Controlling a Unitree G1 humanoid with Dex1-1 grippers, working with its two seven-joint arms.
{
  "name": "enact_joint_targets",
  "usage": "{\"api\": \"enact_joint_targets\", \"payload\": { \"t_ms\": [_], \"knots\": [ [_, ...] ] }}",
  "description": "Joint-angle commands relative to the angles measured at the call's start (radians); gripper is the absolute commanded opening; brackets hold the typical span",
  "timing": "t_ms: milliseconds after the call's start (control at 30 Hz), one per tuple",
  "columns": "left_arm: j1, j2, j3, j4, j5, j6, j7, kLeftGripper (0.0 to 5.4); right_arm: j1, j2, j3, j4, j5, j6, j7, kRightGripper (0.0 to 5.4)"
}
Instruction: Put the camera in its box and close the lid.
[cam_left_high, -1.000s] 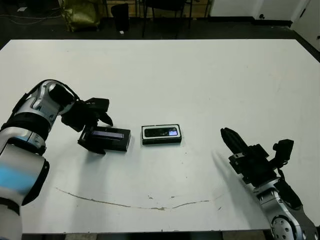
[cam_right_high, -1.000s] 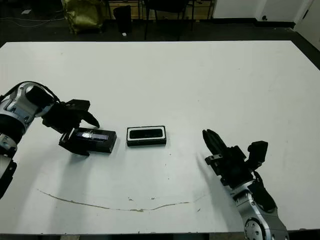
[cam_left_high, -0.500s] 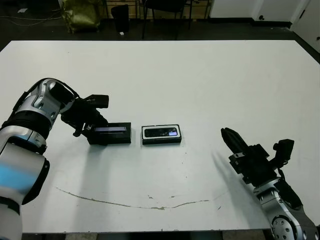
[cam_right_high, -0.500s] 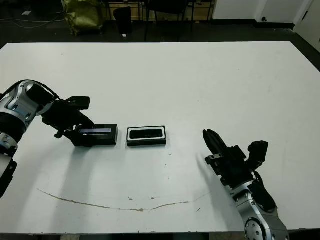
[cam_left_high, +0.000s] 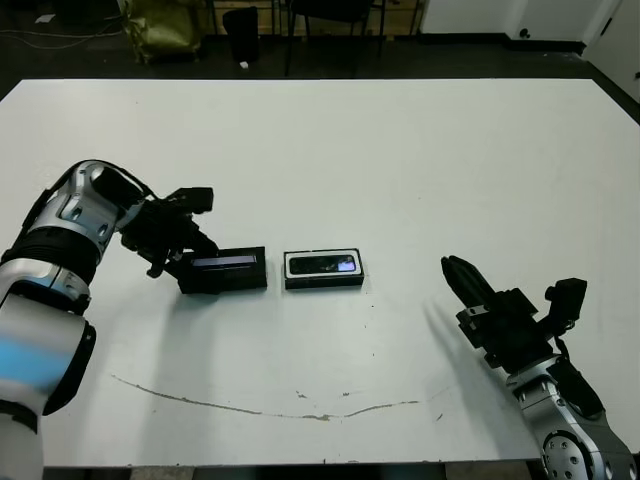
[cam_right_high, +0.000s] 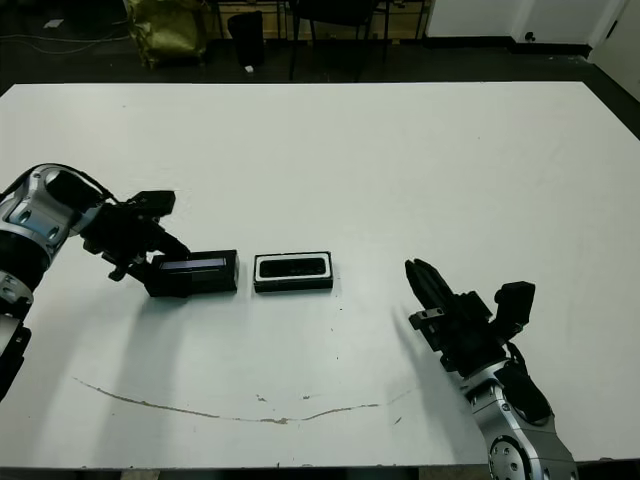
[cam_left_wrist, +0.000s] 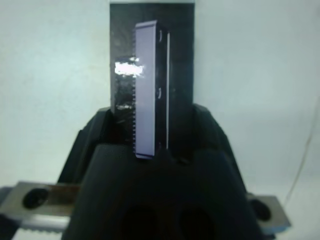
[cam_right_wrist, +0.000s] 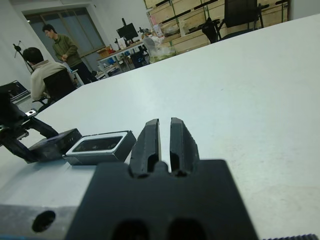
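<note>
The camera is seated in the box, while the lid is pinched by the left pincer, not yet fitted.

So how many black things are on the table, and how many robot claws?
Box, white inside: 1
Camera in the box: 1
Lid, held by the left claw: 1
Claws, counting the right claw: 2
Total: 5
</note>
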Motion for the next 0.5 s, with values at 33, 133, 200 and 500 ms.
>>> {"api": "enact_joint_targets", "payload": {
  "t_ms": [33, 133, 200, 500],
  "knots": [
    [0.015, 0.015, 0.046, -0.007, -0.031, 0.047, 0.011, 2.23, 0.012, -0.003, -0.001, 0.017, -0.001, 0.001, 0.006, 0.0],
    [0.013, 0.028, 0.088, -0.065, -0.052, 0.061, 0.064, 2.23, 0.013, -0.003, 0.001, 0.017, -0.003, 0.005, 0.006, 0.0],
    [0.016, 0.035, 0.105, -0.116, -0.056, 0.083, 0.108, 2.23, 0.012, 0.002, 0.002, 0.026, -0.001, -0.004, 0.014, 0.0],
    [0.089, 0.05, 0.108, -0.451, -0.059, 0.25, 0.266, 2.23, 0.014, 0.009, 0.01, 0.024, 0.016, 0.011, 0.013, 0.0]
  ]
}}
